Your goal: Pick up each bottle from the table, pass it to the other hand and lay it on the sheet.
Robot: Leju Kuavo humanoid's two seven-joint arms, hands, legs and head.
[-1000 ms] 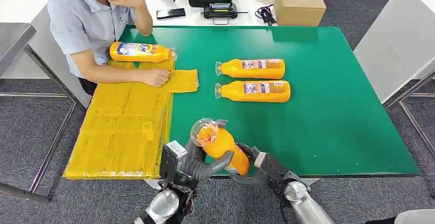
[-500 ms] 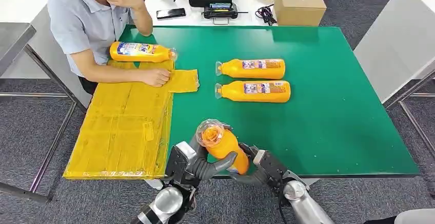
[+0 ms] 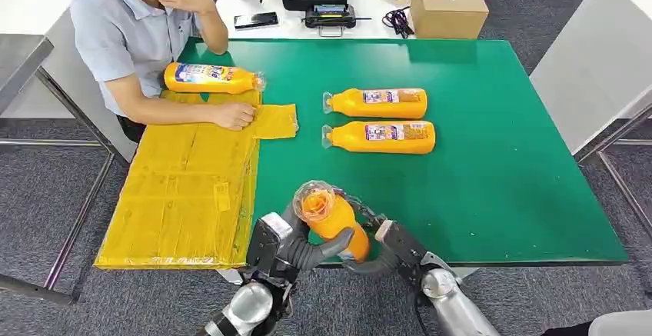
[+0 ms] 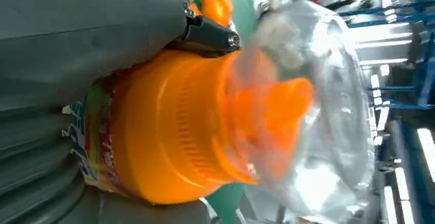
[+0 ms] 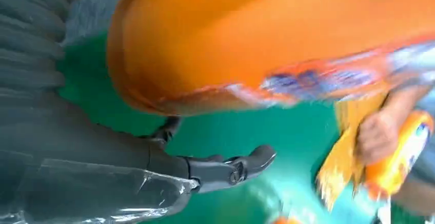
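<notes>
At the near edge of the green table, the left hand grasps an orange bottle around its body, cap end tilted up toward the camera. The right hand sits just beside the bottle's base; from the head view I cannot tell whether it grips. The right wrist view settles that: its fingers lie spread below the orange base, apart from it, so that hand is released. The left wrist view adds the clear plastic wrap over the orange cap, with the thick grey thumb pressed on the bottle.

Farther back on the table, two more bottles lie side by side. The yellow sheet lies over the table's left edge, and one bottle lies at its far end. A person's hand rests on the sheet.
</notes>
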